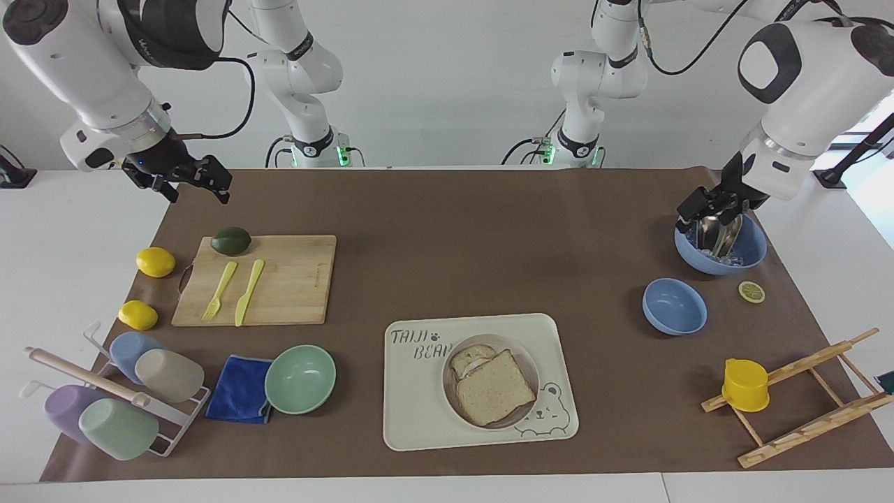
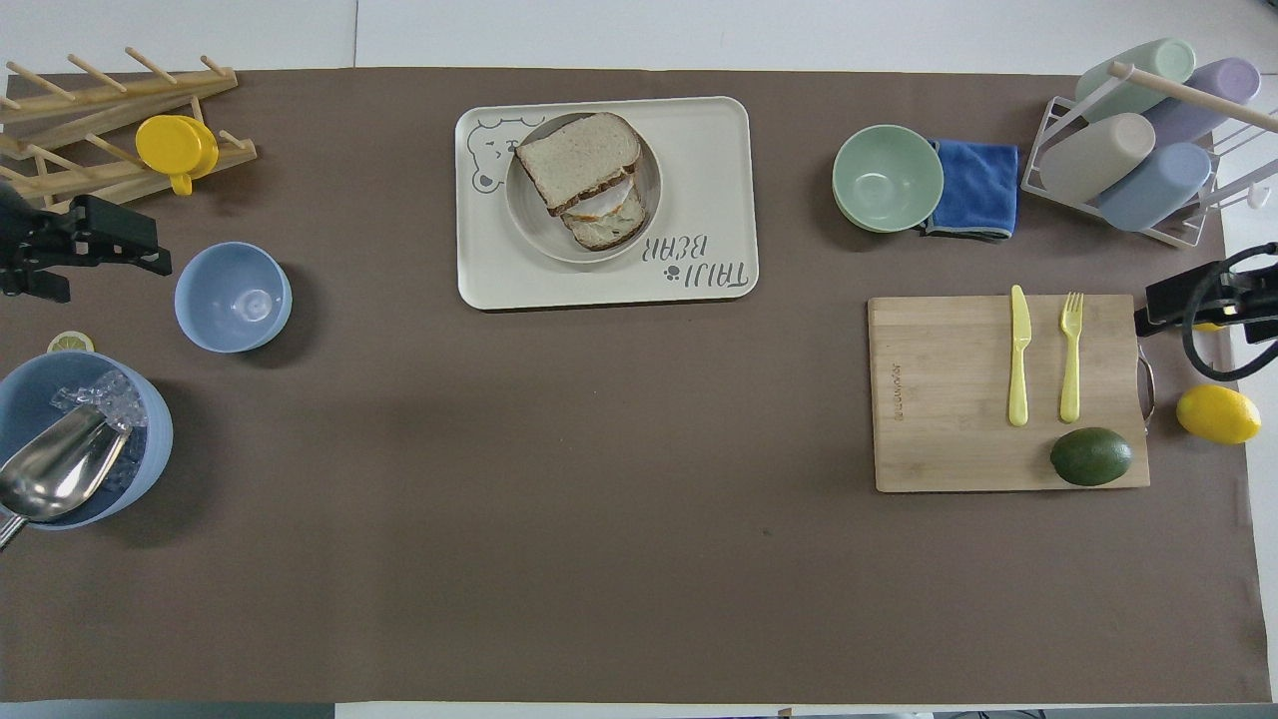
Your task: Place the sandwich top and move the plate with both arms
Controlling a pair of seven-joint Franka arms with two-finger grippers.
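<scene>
On the bear tray [image 1: 419, 412], the sandwich top [image 1: 493, 388] lies over the egg toast [image 1: 471, 360] in the round plate [image 1: 526, 412], nothing touching it.

Both arms are up and well away: the left end effector [image 1: 702, 207], fingers spread and holding nothing, hangs near the small blue bowl at its own end of the counter [image 1: 447, 244], while the right end effector [image 1: 199, 183], also spread and empty, waits over the counter's edge near the cutting board [image 1: 293, 279] and avocado [image 1: 231, 241].
</scene>
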